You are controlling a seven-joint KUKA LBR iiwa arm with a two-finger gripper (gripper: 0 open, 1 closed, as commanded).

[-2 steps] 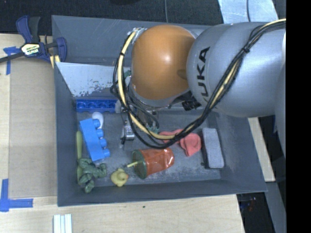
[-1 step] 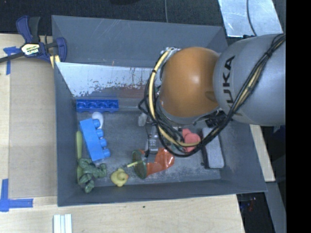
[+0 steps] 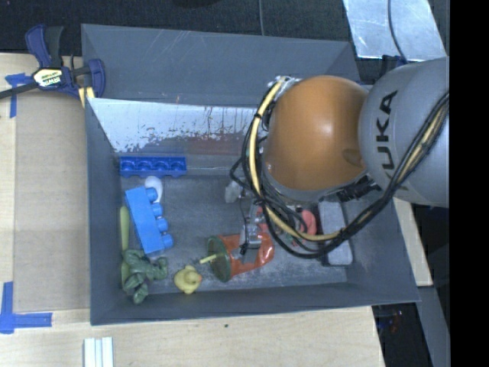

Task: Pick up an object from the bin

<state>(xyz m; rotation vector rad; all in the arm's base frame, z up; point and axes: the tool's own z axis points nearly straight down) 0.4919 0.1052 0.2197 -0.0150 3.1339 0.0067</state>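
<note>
Low over the orange-red piece (image 3: 260, 256) by the near wall of the bin (image 3: 229, 306), the end effector (image 3: 248, 240) seems lined up to grasp it; whether it is spread I cannot tell.

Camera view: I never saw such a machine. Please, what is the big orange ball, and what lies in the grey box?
The camera looks down into a grey metal bin from above. The grey arm is a robot reaching in from the right; the orange ball is a cover on its wrist. Below it, its pincer hangs over an orange and green toy. Further left lie a blue block, a flat blue brick, a green figure and a small yellow piece. I cannot tell whether anything is held.
</note>
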